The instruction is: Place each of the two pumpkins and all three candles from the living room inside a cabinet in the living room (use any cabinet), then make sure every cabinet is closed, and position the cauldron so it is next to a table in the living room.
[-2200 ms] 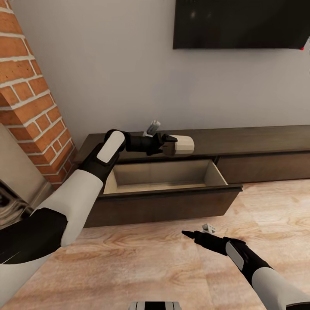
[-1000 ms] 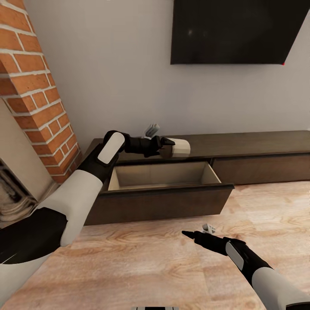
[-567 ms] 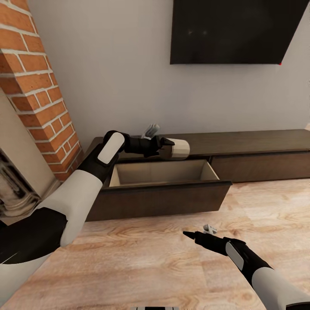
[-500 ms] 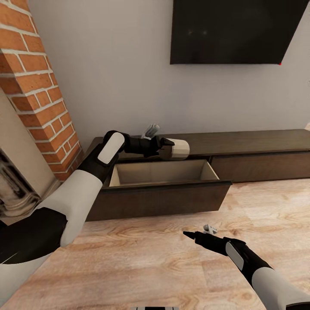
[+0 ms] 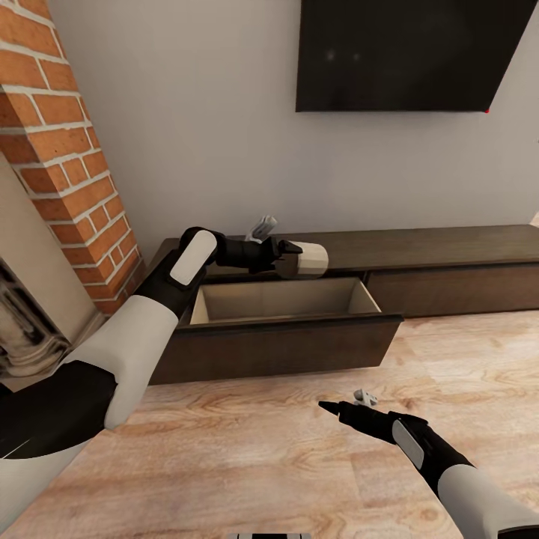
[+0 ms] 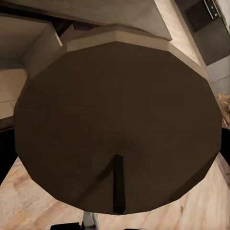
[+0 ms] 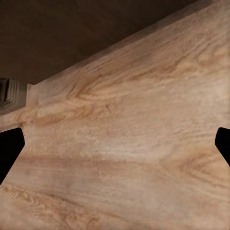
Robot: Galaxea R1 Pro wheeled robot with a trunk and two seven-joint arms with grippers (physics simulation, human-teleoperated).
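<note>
Dark-brown wood forms the long, low cabinet against the wall, with one drawer pulled out and nothing visible in the part of its pale interior that shows. Compared with two seconds ago, the whole head view has shifted, so the camera moved rather than the furniture; over the last half second almost nothing has changed. The left gripper still holds its place above the back edge of the open drawer, so the drop has probably not begun.

That left gripper is clamped on a stubby tan candle, which lies sideways and juts out past the fingertips. In the left wrist view the candle sits very close to the lens, its dark end and small wick facing the camera.

The right gripper hangs low over the wooden floor, well apart from the drawer. Its dark fingertips stand wide apart at the edges of the right wrist view, with nothing held between them
</note>
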